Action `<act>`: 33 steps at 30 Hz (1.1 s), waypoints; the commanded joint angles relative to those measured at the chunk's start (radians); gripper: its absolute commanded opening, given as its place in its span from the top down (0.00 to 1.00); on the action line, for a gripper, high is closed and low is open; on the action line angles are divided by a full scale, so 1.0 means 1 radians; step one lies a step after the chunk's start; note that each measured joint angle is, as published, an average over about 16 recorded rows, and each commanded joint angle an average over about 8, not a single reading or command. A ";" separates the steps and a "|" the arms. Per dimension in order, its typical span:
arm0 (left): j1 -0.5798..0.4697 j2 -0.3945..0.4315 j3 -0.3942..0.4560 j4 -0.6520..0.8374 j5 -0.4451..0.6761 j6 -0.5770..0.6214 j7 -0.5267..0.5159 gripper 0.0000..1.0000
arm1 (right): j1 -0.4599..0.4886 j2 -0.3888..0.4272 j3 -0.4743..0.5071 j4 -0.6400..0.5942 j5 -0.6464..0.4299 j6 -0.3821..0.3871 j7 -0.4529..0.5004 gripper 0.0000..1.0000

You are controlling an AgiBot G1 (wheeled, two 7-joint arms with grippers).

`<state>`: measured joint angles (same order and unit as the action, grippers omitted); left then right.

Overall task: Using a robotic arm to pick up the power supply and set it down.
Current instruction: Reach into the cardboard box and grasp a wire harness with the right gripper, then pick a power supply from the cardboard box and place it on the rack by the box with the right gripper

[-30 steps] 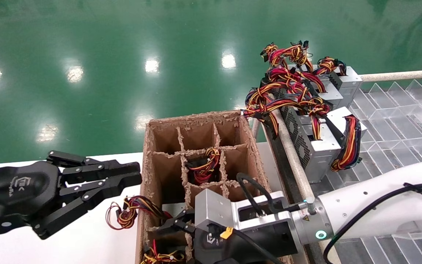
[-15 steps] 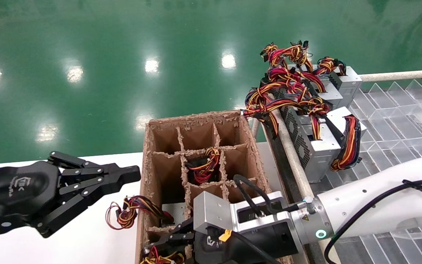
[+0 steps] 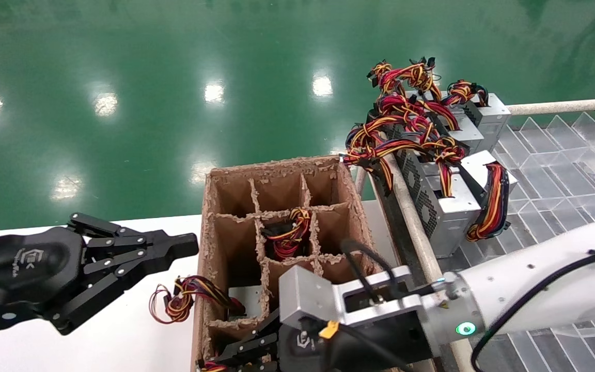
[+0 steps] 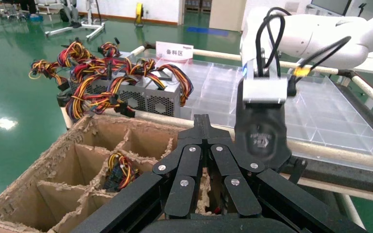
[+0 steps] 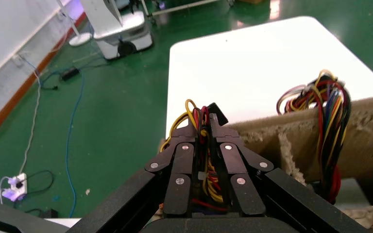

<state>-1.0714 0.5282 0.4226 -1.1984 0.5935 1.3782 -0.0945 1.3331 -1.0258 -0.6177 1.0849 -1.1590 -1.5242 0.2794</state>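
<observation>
Comparing with a second ago, I see my right gripper (image 3: 215, 361) sits higher in the box (image 3: 209, 217), pinched on the power supply's wires (image 5: 200, 121); its body is hidden. Left gripper (image 3: 186, 245), now closed, hovers over the white table (image 3: 122, 341); green floor (image 3: 173, 77) beyond.

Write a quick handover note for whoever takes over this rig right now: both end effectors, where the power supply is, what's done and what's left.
Left end effector: shut, empty, over the white table beside the cardboard box.
Right end effector: down in the box's nearest corner cell, shut on a wire bundle.
Power supply: silver case in a near cell, its loose wires hanging over the box wall.
Done: wires gripped. Left: lift a unit out and set it down; nothing is lifted yet.
</observation>
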 commanded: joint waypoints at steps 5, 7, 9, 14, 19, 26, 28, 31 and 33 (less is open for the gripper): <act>0.000 0.000 0.000 0.000 0.000 0.000 0.000 1.00 | 0.039 0.042 0.021 0.015 0.045 -0.035 0.010 1.00; 0.000 0.000 0.000 0.000 0.000 0.000 0.000 1.00 | 0.062 0.062 0.026 0.031 0.055 -0.040 0.015 1.00; 0.000 0.000 0.000 0.000 0.000 0.000 0.000 1.00 | 0.087 0.084 0.031 0.048 0.063 -0.041 0.022 1.00; 0.000 0.000 0.000 0.000 0.000 0.000 0.000 1.00 | 0.143 0.135 0.045 0.081 0.091 -0.040 0.043 1.00; 0.000 0.000 0.000 0.000 0.000 0.000 0.000 1.00 | 0.198 0.182 0.062 0.092 0.142 -0.048 0.053 1.00; 0.000 0.000 0.000 0.000 0.000 0.000 0.000 1.00 | 0.300 0.246 0.077 0.052 0.250 -0.060 0.051 1.00; 0.000 0.000 0.000 0.000 0.000 0.000 0.000 1.00 | 0.332 0.263 0.079 0.026 0.288 -0.063 0.047 1.00; 0.000 0.000 0.000 0.000 0.000 0.000 0.000 1.00 | 0.382 0.286 0.076 -0.020 0.346 -0.066 0.038 1.00; 0.000 0.000 0.000 0.000 0.000 0.000 0.000 1.00 | 0.416 0.299 0.071 -0.048 0.379 -0.068 0.031 1.00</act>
<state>-1.0714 0.5282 0.4226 -1.1984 0.5935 1.3782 -0.0945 1.7543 -0.7286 -0.5550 1.0429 -0.7941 -1.5910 0.3103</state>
